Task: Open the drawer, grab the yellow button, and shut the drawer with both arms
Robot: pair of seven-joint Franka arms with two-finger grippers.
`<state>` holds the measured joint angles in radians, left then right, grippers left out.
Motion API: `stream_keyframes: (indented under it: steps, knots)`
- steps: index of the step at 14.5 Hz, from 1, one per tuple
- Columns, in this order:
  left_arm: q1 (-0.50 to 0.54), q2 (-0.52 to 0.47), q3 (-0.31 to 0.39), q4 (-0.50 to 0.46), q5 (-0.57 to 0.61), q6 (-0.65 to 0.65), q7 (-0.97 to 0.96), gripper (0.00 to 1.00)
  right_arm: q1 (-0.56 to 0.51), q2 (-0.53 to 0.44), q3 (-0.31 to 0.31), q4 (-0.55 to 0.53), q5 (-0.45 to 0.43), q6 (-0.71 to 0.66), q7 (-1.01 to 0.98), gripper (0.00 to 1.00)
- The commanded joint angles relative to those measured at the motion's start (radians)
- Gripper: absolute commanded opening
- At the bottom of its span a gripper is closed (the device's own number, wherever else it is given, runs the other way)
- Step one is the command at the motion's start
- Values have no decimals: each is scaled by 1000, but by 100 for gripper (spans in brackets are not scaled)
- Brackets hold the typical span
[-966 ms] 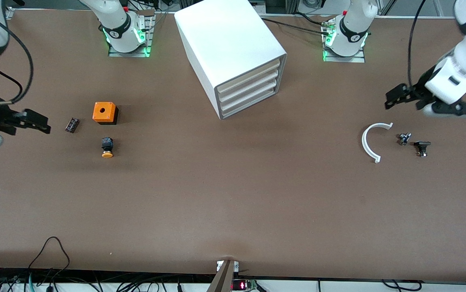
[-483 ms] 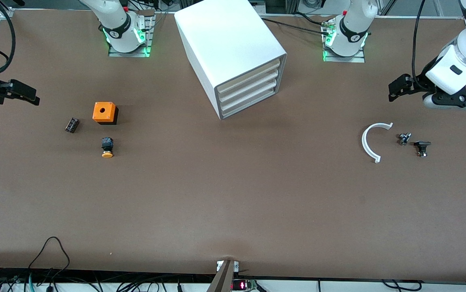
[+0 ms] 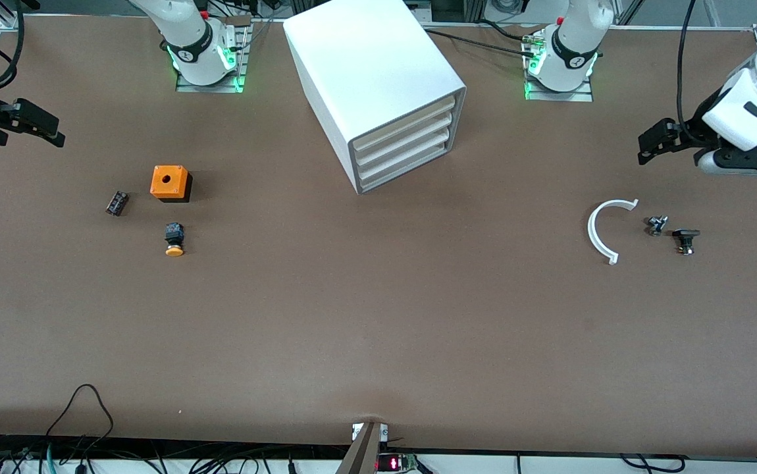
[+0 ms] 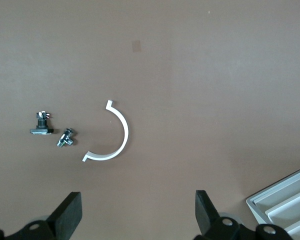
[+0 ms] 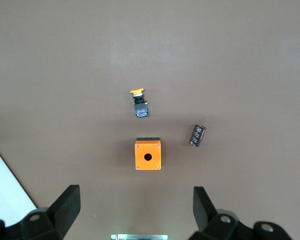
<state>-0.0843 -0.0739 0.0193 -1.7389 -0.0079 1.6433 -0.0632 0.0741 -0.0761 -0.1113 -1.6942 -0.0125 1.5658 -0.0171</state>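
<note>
The white cabinet (image 3: 378,85) is being used as the landmark; it is standing on the brown bench (image 3: 378,329) between the two arm bases, its four cream-fronted drawers all being kept shut. The top drawer (image 3: 405,122) is sitting flush with the three below it.

The button (image 3: 174,238) is lying on its side on the bench, well apart from the cabinet toward the right arm's end and nearer to the front camera than the cabinet. An orange box with a hole (image 3: 170,182) is resting just beside the button, between it and the bases' edge of the bench, and a small black part (image 3: 116,202) is lying near that box.

Toward the left arm's end from the cabinet, a white half ring (image 3: 605,230), a small metal bolt (image 3: 655,225) and a black-headed fitting (image 3: 685,239) are lying on the bench.

The right tool (image 3: 36,125) is being held in the air over the bench edge at the right arm's end, fingers spread wide and gripping nothing. The left tool (image 3: 658,138) is being held above the bench near the half ring, likewise spread wide and empty.
</note>
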Motion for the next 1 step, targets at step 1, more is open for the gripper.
stream_keyframes:
  steps: [1]
  knots:
    - [-2,52,-1,71,9,-28,17,100,-2,-18,5,-32,-14,37,-4,100]
